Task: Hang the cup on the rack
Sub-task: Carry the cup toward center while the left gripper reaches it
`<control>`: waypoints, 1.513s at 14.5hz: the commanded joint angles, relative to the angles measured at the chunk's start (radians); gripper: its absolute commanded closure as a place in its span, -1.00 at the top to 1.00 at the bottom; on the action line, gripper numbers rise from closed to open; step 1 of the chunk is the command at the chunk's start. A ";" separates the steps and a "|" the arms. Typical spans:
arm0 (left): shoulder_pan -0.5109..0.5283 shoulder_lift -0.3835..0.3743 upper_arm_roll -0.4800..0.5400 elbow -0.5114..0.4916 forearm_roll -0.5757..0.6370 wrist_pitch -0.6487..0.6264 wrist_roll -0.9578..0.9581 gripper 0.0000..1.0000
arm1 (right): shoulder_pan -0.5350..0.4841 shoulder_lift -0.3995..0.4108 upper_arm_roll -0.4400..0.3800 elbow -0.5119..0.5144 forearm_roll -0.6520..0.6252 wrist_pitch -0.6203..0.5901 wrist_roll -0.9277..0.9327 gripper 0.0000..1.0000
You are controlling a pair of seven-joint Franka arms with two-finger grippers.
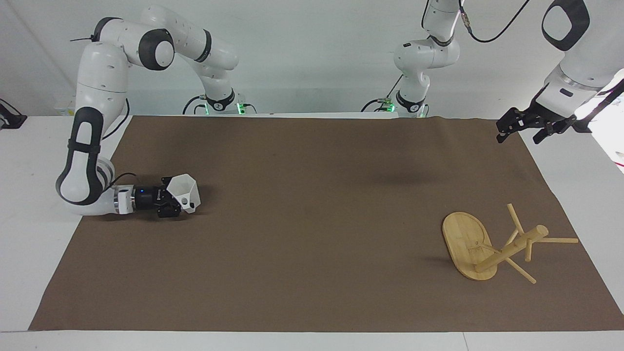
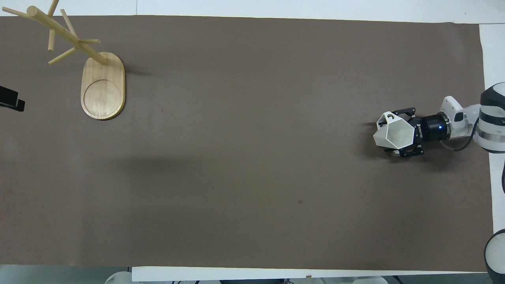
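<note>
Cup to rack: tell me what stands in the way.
Nothing visible does. The cup sits in the right gripper at the right arm's end; only bare brown mat lies between it and the rack.

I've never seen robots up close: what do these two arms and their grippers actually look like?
Both arms are glossy white rounded segments with dark grey bands and caps at the joints, and black cables trailing. The right gripper is black, two-fingered, with a small blue light on its black wrist. The left gripper is black too. Green lights glow at the bases.
</note>
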 commanded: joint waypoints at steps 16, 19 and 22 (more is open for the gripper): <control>-0.567 0.021 -0.010 -0.053 0.028 0.176 -0.912 0.99 | 0.611 -0.174 -0.001 -0.069 0.629 0.536 0.442 -0.43; -0.661 0.173 -0.007 0.068 0.036 0.193 -1.056 1.00 | 0.703 -0.197 -0.001 -0.066 0.680 0.641 0.392 -0.42; -0.697 0.279 -0.007 0.167 0.048 0.194 -1.118 1.00 | 0.757 -0.203 -0.001 -0.066 0.749 0.669 0.359 -0.42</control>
